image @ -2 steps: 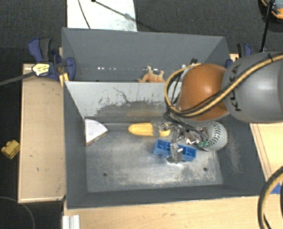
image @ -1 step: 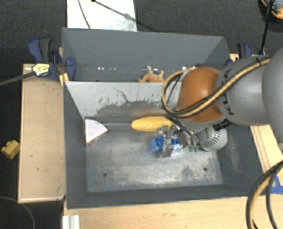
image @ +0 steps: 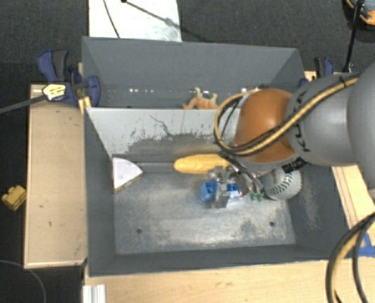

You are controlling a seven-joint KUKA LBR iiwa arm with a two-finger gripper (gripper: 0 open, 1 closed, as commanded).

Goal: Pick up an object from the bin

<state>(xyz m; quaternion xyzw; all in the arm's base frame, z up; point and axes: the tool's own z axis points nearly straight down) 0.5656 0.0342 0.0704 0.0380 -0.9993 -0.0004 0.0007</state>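
Observation:
My gripper (image: pixel 227 189) is down near the bin floor, right of centre, below the orange wrist cover. A small blue block (image: pixel 208 191) lies against its left side, touching or nearly touching it; whether it is gripped I cannot tell. A yellow banana-shaped thing (image: pixel 199 164) lies just behind the gripper, along the foot of the back wall. To the gripper's right sits a round whitish thing (image: pixel 283 184) with a green bit at its left edge, partly hidden by the arm.
A white wedge-shaped piece (image: pixel 124 172) lies at the left wall. A small tan figure (image: pixel 200 99) sits high up at the back wall. The bare floor runs along the front and left. The arm covers the bin's right back part.

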